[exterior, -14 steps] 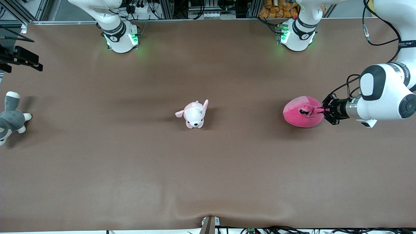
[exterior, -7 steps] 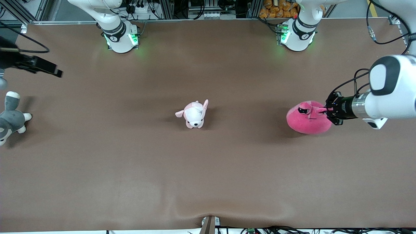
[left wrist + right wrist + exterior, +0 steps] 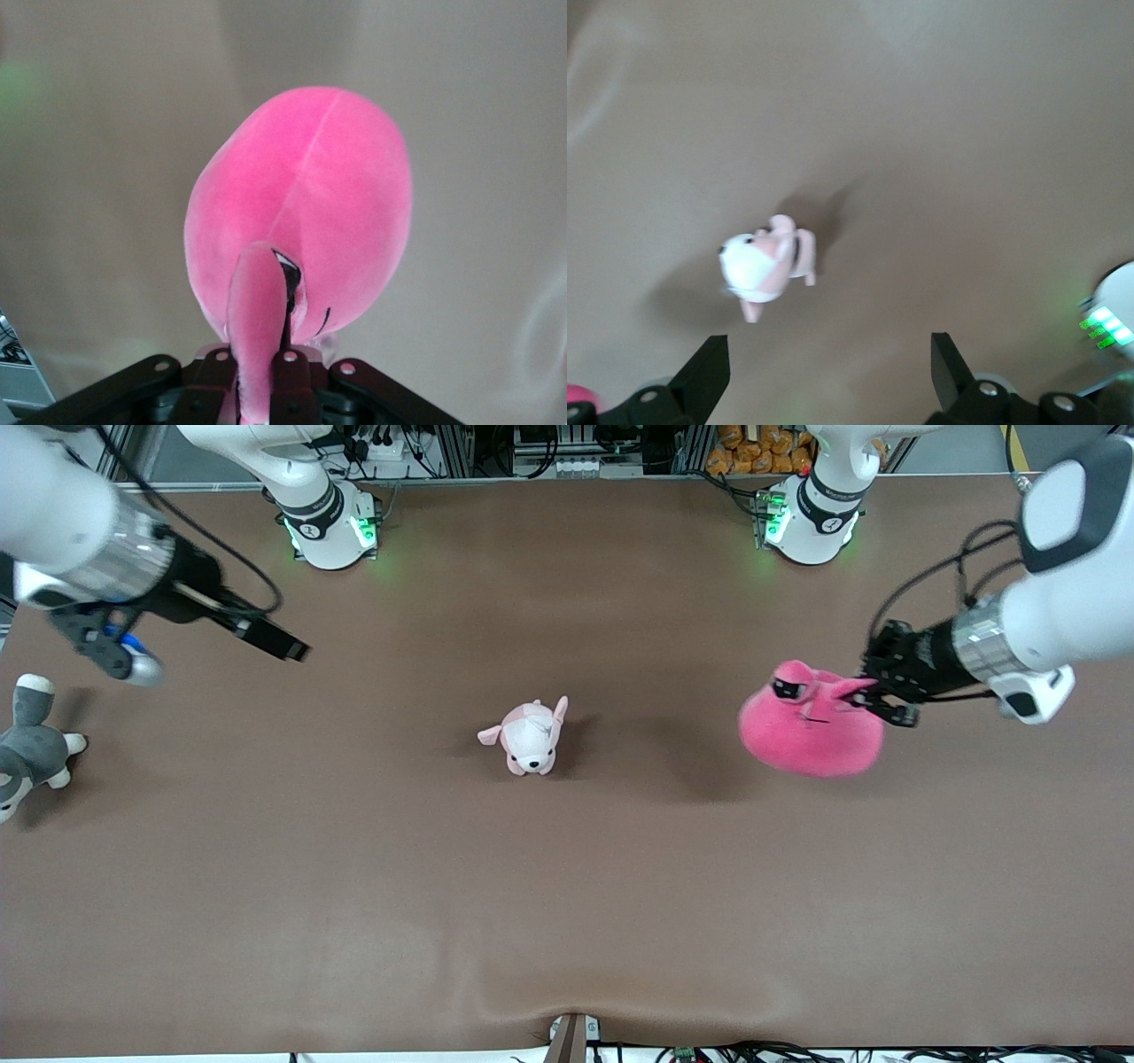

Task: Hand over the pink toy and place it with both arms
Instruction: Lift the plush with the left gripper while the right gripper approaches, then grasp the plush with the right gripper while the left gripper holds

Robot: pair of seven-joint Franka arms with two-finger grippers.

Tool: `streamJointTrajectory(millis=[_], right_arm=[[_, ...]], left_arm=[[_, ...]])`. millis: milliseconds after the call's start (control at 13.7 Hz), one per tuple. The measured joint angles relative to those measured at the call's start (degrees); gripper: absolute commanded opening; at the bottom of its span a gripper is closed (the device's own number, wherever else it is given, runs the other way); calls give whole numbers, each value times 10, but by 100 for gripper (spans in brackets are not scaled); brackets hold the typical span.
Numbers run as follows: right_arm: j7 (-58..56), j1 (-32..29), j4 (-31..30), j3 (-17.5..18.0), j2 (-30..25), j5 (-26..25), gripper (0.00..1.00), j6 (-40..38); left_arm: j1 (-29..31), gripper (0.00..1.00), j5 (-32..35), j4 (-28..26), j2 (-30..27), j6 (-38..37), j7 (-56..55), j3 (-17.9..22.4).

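Note:
The pink toy [image 3: 811, 731] is a round hot-pink plush with black half-lidded eyes. It hangs in the air over the table toward the left arm's end. My left gripper [image 3: 873, 691] is shut on one of its ear flaps. The left wrist view shows the flap [image 3: 257, 328] pinched in my left gripper [image 3: 266, 376], with the body [image 3: 310, 221] hanging below. My right gripper [image 3: 275, 642] is open and empty, up over the table toward the right arm's end. Its fingers [image 3: 709, 372] stand wide apart around my right gripper's middle [image 3: 828, 367] in the right wrist view.
A small pale pink-and-white puppy plush [image 3: 530, 740] lies at the table's middle and shows in the right wrist view [image 3: 766, 266]. A grey-and-white plush animal [image 3: 27, 748] lies at the right arm's end. The arm bases [image 3: 328, 522] stand along the table's edge farthest from the camera.
My left gripper has lifted the pink toy off the table and swung it toward the middle. My right arm has come in from its end of the table toward the middle.

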Motion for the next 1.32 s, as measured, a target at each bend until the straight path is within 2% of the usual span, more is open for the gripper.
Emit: streamJointTrajectory(millis=[146,292,511,731,1023,1096,1169,1242,1315], right_arm=[[110,35,0,1,16,6,100,48],[229,71,0,1,32,21,100,94],[393,110,-1,1,55,48,100,170],[525,150,-2,1,84,51,100,250],[585,206,-3,0,118,50,100,282],[590,213,-3,-1,123,48,94,284],[593,218,-3,-1,125,36,56,284],[599,221,-3,-1,127,11,23,284],[610,224,-3,-1,127,-11,0,285]], left_arm=[[-6,0,-2,26,11,4,-77,-50],[-28,0,-2,52,33,17,-133,-77],[-90,0,-2,72,62,53,-178,-80],[-140,0,-2,98,88,95,-264,-80],[-182,0,-1,137,127,136,-338,-79],[-186,0,-1,140,132,139,-344,-79],[-189,0,-1,142,134,141,-347,-79],[-192,0,-1,143,134,141,-352,-79],[-195,0,-1,145,134,142,-356,-79]])
